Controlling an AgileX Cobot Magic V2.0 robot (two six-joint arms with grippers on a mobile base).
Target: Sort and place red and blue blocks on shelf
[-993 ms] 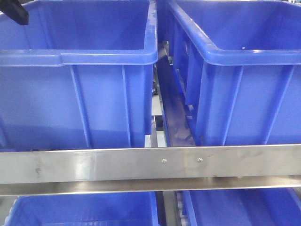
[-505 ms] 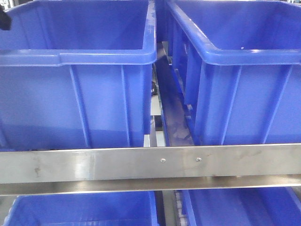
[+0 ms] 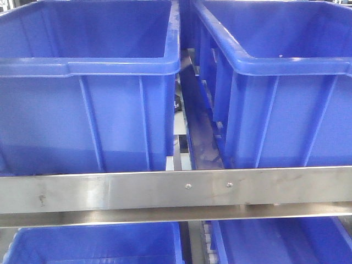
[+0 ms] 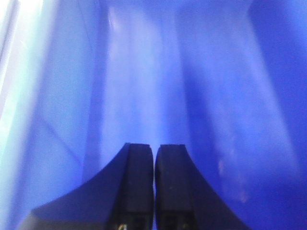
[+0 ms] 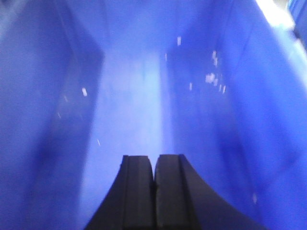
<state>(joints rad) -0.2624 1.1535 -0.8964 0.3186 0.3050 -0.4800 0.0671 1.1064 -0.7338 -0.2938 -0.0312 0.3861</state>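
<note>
Brushed steel marks the shelf [image 3: 110, 190]: a flat crossbar runs the full width of the front view, carrying two small screws [image 3: 188, 186] near its middle. On the level behind that crossbar stand two large blue bins, the left bin [image 3: 88, 110] and the right bin [image 3: 286, 104], side by side with a narrow gap between them. In that gap a dark sloping rail [image 3: 201, 132] runs back from the crossbar. Below the crossbar the rims of two further blue bins [image 3: 99, 242] are cut off by the lower frame edge, with a strip of white rollers [image 3: 208, 242] between them.

Neither the red block nor the blue block shows in any view; I cannot say where they lie, nor how they stand relative to my grippers. The bin floors on the upper level are hidden from the front view by the bin walls.

My left gripper [image 4: 154, 153] points at a blue plastic surface, blurred and without readable detail; its jaws are pressed together with only a thin seam between them, and nothing is held. My right gripper [image 5: 154, 165] faces a blue plastic interior flecked with pale specks [image 5: 211, 76]; its jaws likewise meet, holding nothing. Neither arm appears in the front view.
</note>
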